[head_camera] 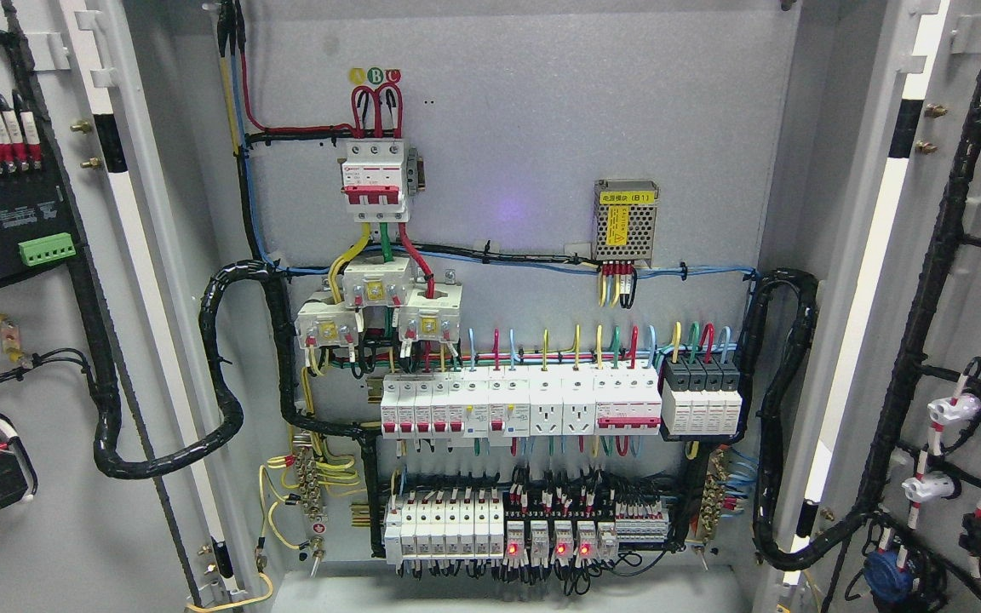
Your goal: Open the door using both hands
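Observation:
An electrical cabinet fills the head view with both doors swung wide open. The left door point(39, 358) shows its inner face at the picture's left, carrying a black terminal block and wiring. The right door point(976, 323) stands open at the right, its inner face covered with black cable looms and white connectors. Between them the grey back panel point(524, 128) is fully exposed. Neither hand nor any arm shows in the picture.
On the back panel sit a red-and-white main breaker point(375, 180), a perforated metal power module point(624, 220), rows of white breakers point(520, 407) and lit red indicators point(547, 549). Thick black cable bundles point(226, 375) loop from the cabinet to each door.

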Controlling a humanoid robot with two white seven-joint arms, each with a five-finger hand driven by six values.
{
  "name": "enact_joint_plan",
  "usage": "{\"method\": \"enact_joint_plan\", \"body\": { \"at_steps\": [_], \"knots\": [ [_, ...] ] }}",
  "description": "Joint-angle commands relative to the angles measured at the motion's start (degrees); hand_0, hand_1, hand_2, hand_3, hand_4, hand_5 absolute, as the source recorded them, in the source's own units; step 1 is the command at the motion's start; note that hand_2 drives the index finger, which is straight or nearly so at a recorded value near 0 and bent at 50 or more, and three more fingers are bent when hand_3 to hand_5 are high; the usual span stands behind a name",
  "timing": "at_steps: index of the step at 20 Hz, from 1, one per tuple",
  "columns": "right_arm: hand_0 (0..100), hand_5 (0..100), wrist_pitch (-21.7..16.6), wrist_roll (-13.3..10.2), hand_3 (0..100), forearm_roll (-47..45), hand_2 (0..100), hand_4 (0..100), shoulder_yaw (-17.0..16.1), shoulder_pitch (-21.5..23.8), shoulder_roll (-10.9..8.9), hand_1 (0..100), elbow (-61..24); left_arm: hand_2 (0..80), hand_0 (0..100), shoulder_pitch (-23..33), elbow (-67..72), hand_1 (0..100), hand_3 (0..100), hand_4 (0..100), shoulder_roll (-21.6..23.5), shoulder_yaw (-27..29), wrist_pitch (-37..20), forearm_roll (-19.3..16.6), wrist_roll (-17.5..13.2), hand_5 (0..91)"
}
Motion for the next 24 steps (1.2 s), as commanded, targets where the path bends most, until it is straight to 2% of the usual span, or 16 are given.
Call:
{"method": "enact_joint_plan", "body": {
  "at_steps": [1,8,14,18,20,24],
  "knots": [
    [19,0,0.01,0.13,0,0.05,0,0,5.31,-0.16,-1.67,0,-1.25,0.0,0,0.05,-0.84,0,0,0,0.45,0.17,-0.07,0.39,-0.03,0.0],
    [19,0,0.01,0.48,0,0.67,0,0,11.2,-0.86,-2.99,0,-1.07,0.0,0,2.25,-6.46,0,0,0,0.54,-2.55,0.02,0.39,-0.03,0.0],
    [19,0,0.1,0.57,0,1.02,0,0,14.89,-0.69,-2.99,0,-0.11,0.0,0,3.39,-7.87,0,0,0,0.45,-9.13,-0.24,-0.14,-0.03,0.0],
    [19,0,0.1,0.57,0,7.24,0,0,17.62,-0.16,-2.99,0,0.86,0.0,0,4.09,-7.96,0,0,0,0.45,-14.06,-0.51,-0.4,-0.12,0.0],
    [19,0,0.1,0.57,0,8.75,0,0,18.93,-0.16,-2.82,0,2.52,0.0,0,5.14,-7.87,0,0,0,0.36,-17.21,-0.59,-2.06,-0.12,0.0],
    [19,0,0.01,0.57,0,8.93,0,0,22.62,0.02,-2.37,0,6.74,0.0,0,6.99,-7.17,0,0,0,-1.82,-24.69,-0.77,-7.95,-0.03,0.0]
  ]
}}
